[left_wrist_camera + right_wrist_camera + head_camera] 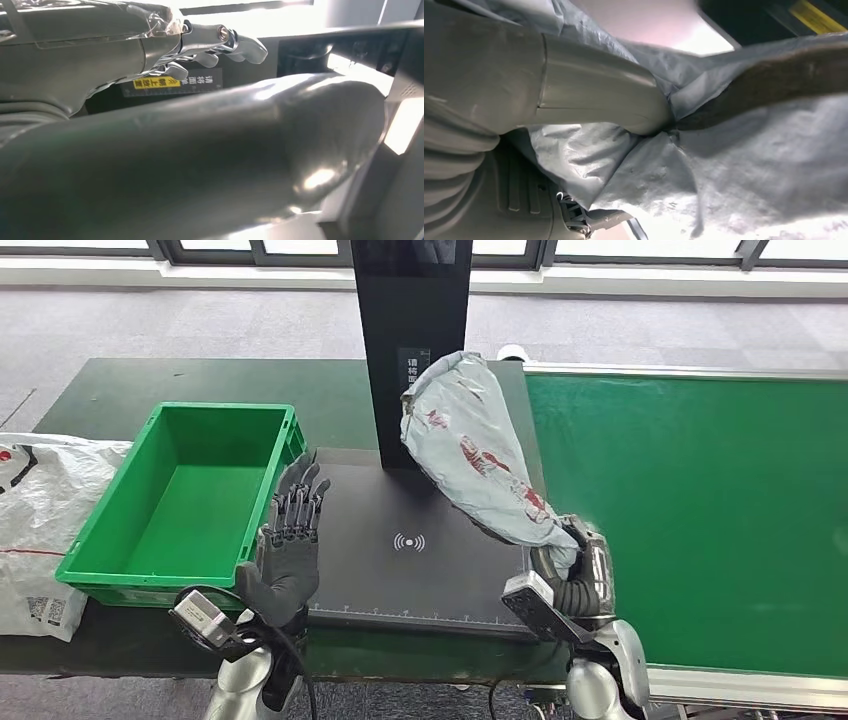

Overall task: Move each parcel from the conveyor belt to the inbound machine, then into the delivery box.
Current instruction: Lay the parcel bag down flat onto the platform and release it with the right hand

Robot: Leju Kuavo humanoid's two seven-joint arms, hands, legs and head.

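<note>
Grey carpet and a window line run behind a dark green bench [100, 390] that carries the work area. My right hand [572, 565] grips the lower end of a grey poly-mailer parcel [470, 445], fingers closed into its crumpled film as the right wrist view confirms; the parcel stands tilted in the air above the right side of the inbound machine [420, 560], its upper end near the machine's black upright column [412, 340]. It is clear of the conveyor belt [700, 510], so I judge the first transfer is under way and the scan not yet completed. The next move calls for lowering the parcel over the plate, near the wireless symbol [408, 542], then carrying it left to the green delivery box [100, 570], which holds nothing visible. My left hand [290, 550] hovers open above the plate's left edge, just beside the box, fingers spread and holding nothing. Writing: red printing on the parcel is illegible; the column carries a small white Chinese label [412, 370], too small to read; the left wrist view shows a yellow-and-black Chinese label [170, 84], not legible. A white printed bag [30, 530] lies on the bench left of the box.
</note>
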